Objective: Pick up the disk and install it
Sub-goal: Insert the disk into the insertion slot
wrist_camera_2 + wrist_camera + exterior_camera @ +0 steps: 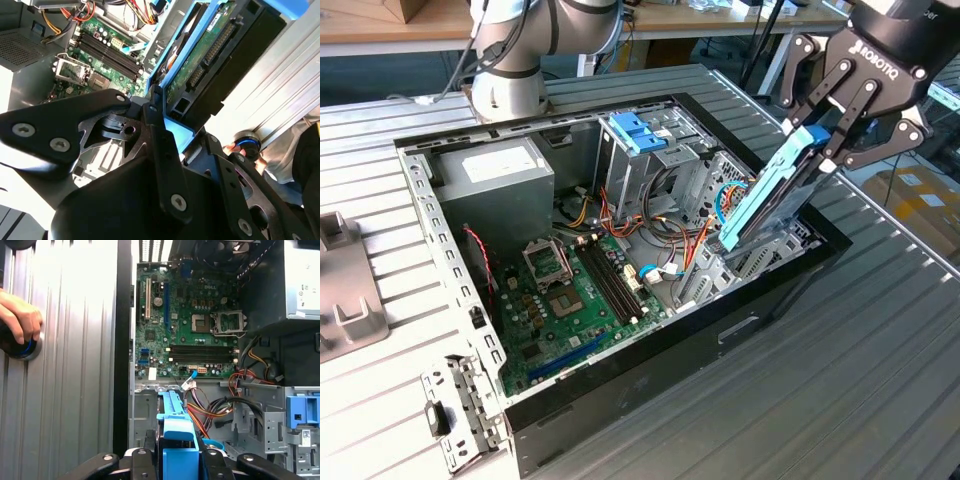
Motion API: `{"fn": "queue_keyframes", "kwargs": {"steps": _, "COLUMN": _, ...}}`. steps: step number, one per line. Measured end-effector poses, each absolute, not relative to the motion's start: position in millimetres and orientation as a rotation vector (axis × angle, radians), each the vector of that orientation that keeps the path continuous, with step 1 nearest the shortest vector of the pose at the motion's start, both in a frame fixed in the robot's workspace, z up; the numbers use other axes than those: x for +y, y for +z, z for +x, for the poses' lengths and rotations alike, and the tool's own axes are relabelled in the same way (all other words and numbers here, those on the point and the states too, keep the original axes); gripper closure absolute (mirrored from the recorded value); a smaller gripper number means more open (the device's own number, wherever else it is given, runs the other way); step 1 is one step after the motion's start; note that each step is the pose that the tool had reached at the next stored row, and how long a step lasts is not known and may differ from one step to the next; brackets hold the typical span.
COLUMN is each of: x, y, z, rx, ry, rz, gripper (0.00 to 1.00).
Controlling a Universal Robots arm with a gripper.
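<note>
The disk [770,195] is a dark flat drive with light-blue side rails. It stands steeply tilted at the exterior view's right side of the open computer case [720,335], with its lower end down in the drive bay there. My gripper [825,150] is shut on the disk's upper end. In the second wrist view the disk's [210,55] green circuit-board underside shows just beyond the gripper [165,120]. In the first wrist view the disk's [175,415] blue rail runs out from between the fingers [145,457] toward the bay.
Inside the case lie a green motherboard [570,290], a grey power supply box [495,175], a metal cage with light-blue handles [640,135] and loose cables [695,225]. A person's hand [20,315] rests on a round black device with a thin blue ring. A grey bracket [345,295] sits at the exterior view's left.
</note>
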State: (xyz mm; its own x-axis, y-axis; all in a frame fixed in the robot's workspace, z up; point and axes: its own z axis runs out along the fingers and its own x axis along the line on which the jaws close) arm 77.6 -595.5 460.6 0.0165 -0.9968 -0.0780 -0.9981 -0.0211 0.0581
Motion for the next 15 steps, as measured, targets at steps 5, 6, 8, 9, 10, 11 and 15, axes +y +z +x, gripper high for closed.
{"fn": "queue_keyframes", "kwargs": {"steps": 5, "x": -591.2, "y": 456.3, "z": 77.6, "rx": 2.181, "ry": 0.151, "rz": -2.238, "gripper": 0.63}}
{"fn": "queue_keyframes", "kwargs": {"steps": 6, "x": -589.6, "y": 455.7, "z": 77.6, "rx": 2.179, "ry": 0.151, "rz": -2.240, "gripper": 0.63}}
{"fn": "queue_keyframes", "kwargs": {"steps": 8, "x": -587.4, "y": 454.5, "z": 77.7, "rx": 2.175, "ry": 0.151, "rz": -2.244, "gripper": 0.63}}
{"fn": "queue_keyframes", "kwargs": {"steps": 9, "x": -587.0, "y": 453.5, "z": 78.0, "rx": 2.175, "ry": 0.151, "rz": -2.245, "gripper": 0.63}}
{"fn": "queue_keyframes", "kwargs": {"steps": 10, "x": -587.0, "y": 452.7, "z": 78.3, "rx": 2.175, "ry": 0.151, "rz": -2.245, "gripper": 0.63}}
{"fn": "queue_keyframes", "kwargs": {"steps": 11, "x": -587.0, "y": 451.4, "z": 78.8, "rx": 2.175, "ry": 0.151, "rz": -2.245, "gripper": 0.63}}
{"fn": "queue_keyframes", "kwargs": {"steps": 15, "x": -587.0, "y": 448.5, "z": 79.3, "rx": 2.175, "ry": 0.150, "rz": -2.246, "gripper": 0.63}}
